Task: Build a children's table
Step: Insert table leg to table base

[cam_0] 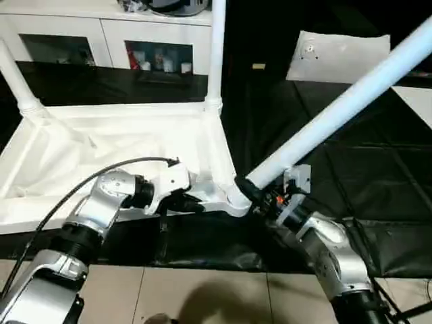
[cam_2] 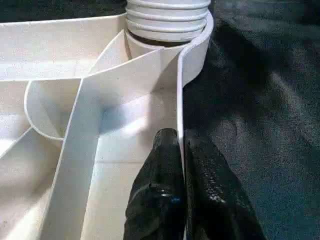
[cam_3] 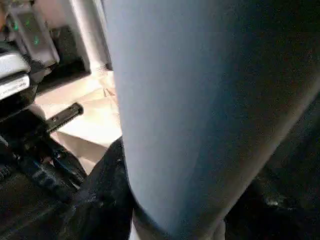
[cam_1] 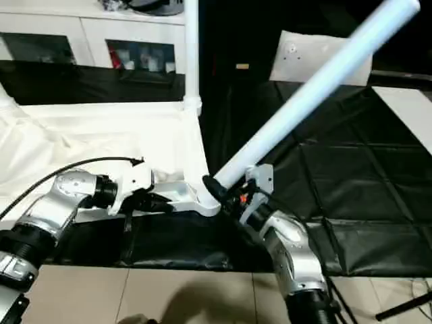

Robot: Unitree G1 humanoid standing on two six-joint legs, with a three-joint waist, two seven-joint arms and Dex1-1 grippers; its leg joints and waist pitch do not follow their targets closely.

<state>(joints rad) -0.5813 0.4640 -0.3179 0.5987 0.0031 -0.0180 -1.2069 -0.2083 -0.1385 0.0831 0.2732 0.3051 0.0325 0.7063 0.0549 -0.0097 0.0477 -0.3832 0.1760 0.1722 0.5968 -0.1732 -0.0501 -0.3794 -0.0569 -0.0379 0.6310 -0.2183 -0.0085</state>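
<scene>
Tabletop: the white plastic tabletop [cam_0: 101, 145] lies upside down on black sheeting [cam_0: 337, 175], its ribbed underside facing up.
Standing legs: one white tube leg [cam_0: 217, 50] rises upright from the far corner socket; another leg [cam_0: 15, 77] stands tilted at the far left corner.
Near corner socket: the round socket [cam_2: 192, 45] at the near right corner has the threaded end of a leg [cam_2: 167, 17] sitting at its mouth.
Leg in hand: a long white tube leg [cam_0: 351, 101] slants up and away to the right from that near corner, its lower end at the socket.
Left tool: the left tool [cam_2: 181, 150] is closed on the tabletop's thin side wall, one black finger [cam_2: 160, 190] inside the rim and the other outside it, close to the near corner.
Right tool: the right tool [cam_0: 260, 192] grips the slanted leg near its lower end, its black fingers around the tube just beside the socket.
Surroundings: a white cabinet with glass doors [cam_0: 108, 40] stands behind the tabletop; a flat white board [cam_0: 337, 57] lies on the sheeting at the far right; tiled floor [cam_0: 202, 297] shows nearest the robot.
</scene>
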